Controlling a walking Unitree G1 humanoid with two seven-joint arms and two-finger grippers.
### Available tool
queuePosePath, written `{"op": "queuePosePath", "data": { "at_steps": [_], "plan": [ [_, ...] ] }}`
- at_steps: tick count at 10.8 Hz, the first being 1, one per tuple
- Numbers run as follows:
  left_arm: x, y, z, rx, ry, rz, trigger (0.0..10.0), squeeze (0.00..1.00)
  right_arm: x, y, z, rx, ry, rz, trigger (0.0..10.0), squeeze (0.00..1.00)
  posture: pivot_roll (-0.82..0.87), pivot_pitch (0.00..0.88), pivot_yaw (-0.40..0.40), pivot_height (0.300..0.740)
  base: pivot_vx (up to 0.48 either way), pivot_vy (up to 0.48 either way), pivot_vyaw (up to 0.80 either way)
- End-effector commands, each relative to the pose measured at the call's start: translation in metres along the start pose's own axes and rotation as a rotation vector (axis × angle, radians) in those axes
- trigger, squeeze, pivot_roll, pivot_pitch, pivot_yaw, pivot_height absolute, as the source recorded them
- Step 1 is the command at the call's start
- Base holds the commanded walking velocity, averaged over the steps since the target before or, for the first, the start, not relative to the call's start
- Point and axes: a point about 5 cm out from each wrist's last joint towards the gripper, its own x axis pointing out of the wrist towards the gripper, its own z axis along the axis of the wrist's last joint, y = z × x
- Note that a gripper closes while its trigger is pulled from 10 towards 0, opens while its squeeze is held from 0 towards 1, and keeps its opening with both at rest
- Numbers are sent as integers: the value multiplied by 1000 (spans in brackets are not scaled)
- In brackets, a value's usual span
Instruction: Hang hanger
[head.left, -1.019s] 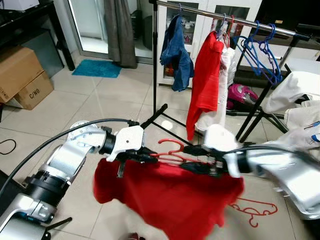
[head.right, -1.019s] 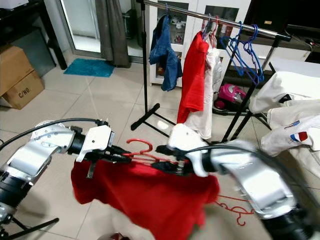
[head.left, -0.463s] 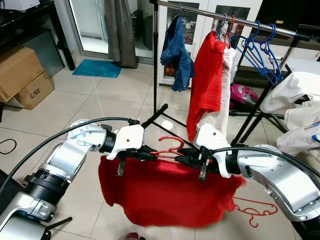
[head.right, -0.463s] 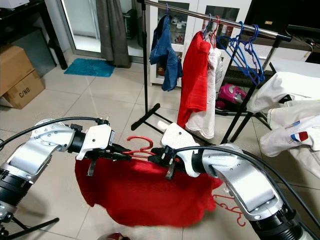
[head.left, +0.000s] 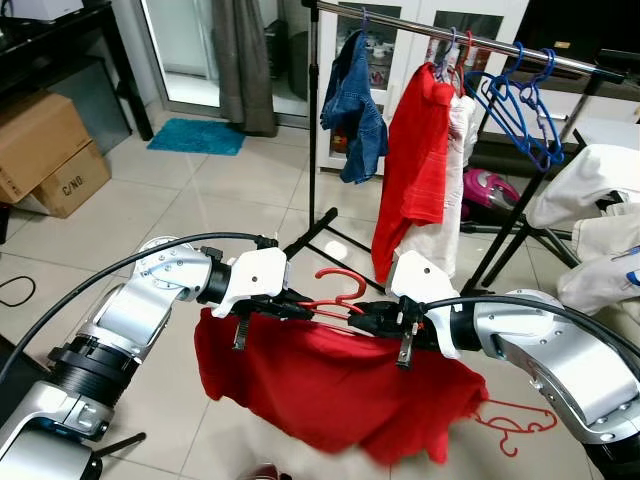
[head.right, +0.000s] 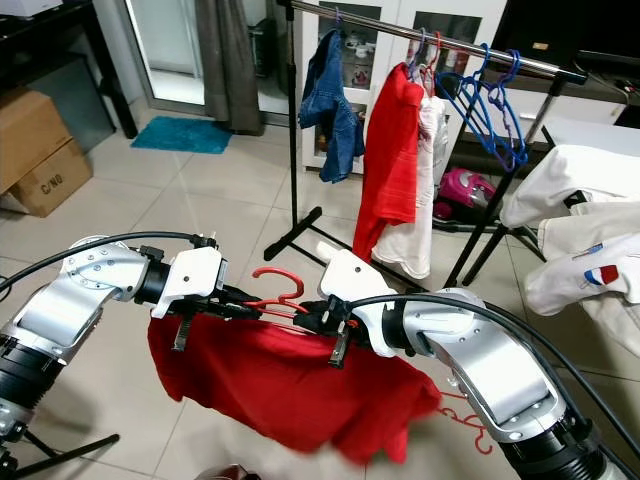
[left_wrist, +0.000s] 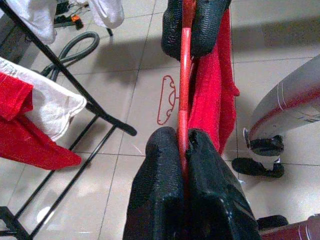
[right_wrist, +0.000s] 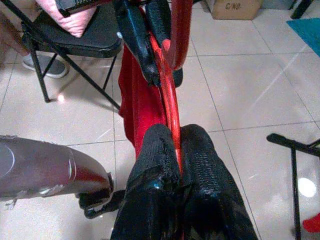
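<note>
both the left pincer (head.left: 285, 305) and right pincer (head.left: 372, 318) stay clamped on the red plastic hanger (head.left: 338, 292), whose red cloth garment (head.left: 340, 385) still hangs low, well short of the metal clothes rail (head.left: 450, 36).

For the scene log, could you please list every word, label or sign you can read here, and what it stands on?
"C/NO" on the side of the lower cardboard box, at the robot's left.
A red, white and blue emblem on the white garment, at the robot's right, carries no letters that can be read.
Nothing else bears legible text.
</note>
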Motion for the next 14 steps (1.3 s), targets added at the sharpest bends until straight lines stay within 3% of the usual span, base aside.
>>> {"op": "queuePosePath", "data": {
  "at_steps": [1, 2, 3, 5, 6, 10, 13, 14],
  "plan": [
    [-2, 6, 6, 41, -28, 30, 0, 0, -3, 2, 11, -38, -64, 15, 0, 0, 78, 0, 13, 740, 0, 0, 0],
    [-2, 8, 8, 14, -66, 38, 10000, 0, -4, 2, 12, -45, -74, 26, 0, 0, 78, 0, 13, 740, 0, 0, 0],
    [-5, 8, 9, -31, -85, 8, 10000, 1000, -5, 4, 13, -56, -84, 44, 0, 0, 78, 0, 13, 740, 0, 0, 0],
    [-12, 13, 15, 18, -104, 25, 10000, 1000, -7, 6, 11, -62, -84, 60, 0, 0, 76, 0, 17, 740, 0, 0, 0],
    [-15, 15, 16, 15, -109, 39, 10000, 0, -7, 5, 10, -63, -79, 61, 0, 0, 78, 0, 18, 740, 0, 0, 0],
    [-38, 23, 26, 35, -136, 82, 10000, 0, -8, 1, -11, -9, -12, -14, 0, 0, 91, 0, 23, 740, 0, 0, 0],
    [-32, 20, 29, 19, -161, 61, 10000, 0, -4, 4, -9, -6, -34, -10, 0, 0, 87, 0, 30, 740, 0, 0, 0],
    [-40, 20, 27, -18, -165, 91, 10000, 0, -4, 3, -18, 17, 0, -43, 0, 0, 84, 0, 35, 740, 0, 0, 0]
  ]
}}
